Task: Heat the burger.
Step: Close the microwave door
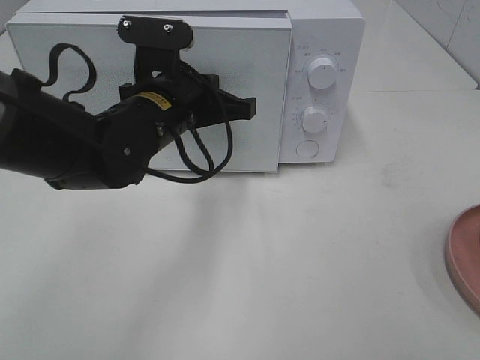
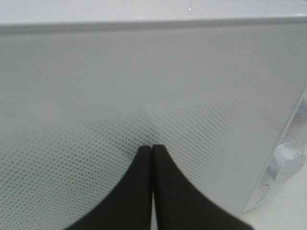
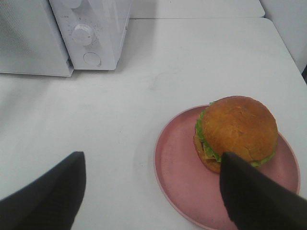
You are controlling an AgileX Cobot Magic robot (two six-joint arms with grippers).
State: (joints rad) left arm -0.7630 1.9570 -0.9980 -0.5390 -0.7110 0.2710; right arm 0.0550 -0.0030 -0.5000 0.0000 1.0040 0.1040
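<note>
The burger, with a golden-brown bun and a green lettuce frill, sits on a pink plate on the white table. My right gripper hovers open just in front of it, and one dark finger overlaps the plate's near side. Nothing lies between the fingers. The white microwave stands at the back of the table. My left gripper is shut and empty, with its tips close against the microwave door. The burger is out of the exterior high view.
Only the plate's edge shows at the far right of the exterior view. The microwave's two knobs and a round button are right of the door. The door's face stands slightly forward of the panel. The left arm with its cable crosses the door.
</note>
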